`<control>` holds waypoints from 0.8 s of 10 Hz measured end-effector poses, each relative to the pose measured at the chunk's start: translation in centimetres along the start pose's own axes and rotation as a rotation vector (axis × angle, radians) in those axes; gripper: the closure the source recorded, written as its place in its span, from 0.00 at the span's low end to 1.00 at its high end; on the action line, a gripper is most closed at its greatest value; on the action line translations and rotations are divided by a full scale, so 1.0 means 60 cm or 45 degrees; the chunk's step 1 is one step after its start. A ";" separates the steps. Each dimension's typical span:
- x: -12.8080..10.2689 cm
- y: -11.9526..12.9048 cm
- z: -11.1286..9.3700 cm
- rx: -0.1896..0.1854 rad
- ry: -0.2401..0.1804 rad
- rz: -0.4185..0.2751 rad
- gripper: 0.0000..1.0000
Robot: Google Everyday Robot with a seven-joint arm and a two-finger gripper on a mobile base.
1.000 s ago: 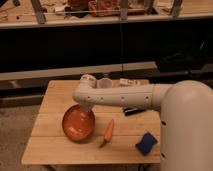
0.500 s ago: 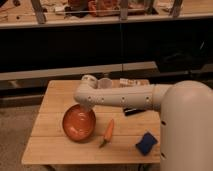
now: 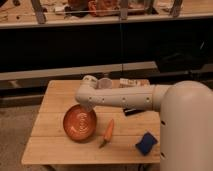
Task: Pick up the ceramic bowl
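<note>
The ceramic bowl (image 3: 79,123) is round, shallow and glossy orange-brown, with faint rings inside. It sits upright on the wooden table (image 3: 55,100), left of centre. My white arm (image 3: 125,99) reaches from the right across the table. Its end bends down at the bowl's far right rim, and the gripper (image 3: 86,107) is there, just above or at the rim. An orange carrot (image 3: 108,132) lies just right of the bowl.
A small pale cup (image 3: 104,83) and a flat packet (image 3: 131,83) stand at the table's back edge. A blue block (image 3: 146,143) lies at the front right, and a dark object (image 3: 131,112) under the arm. A dark shelf unit (image 3: 100,45) is behind.
The arm's end has shifted very slightly toward the bowl's rim. The bowl has shifted slightly to the right; the carrot and other objects have not moved.
</note>
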 end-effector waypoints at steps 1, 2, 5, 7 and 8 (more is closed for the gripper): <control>0.000 0.001 0.002 0.001 0.000 -0.011 0.99; -0.001 0.003 0.005 -0.001 0.000 -0.021 0.99; -0.001 0.006 0.007 -0.006 0.006 -0.049 0.99; 0.000 0.008 0.010 -0.006 0.008 -0.066 0.99; -0.001 0.009 0.012 -0.007 0.009 -0.079 0.99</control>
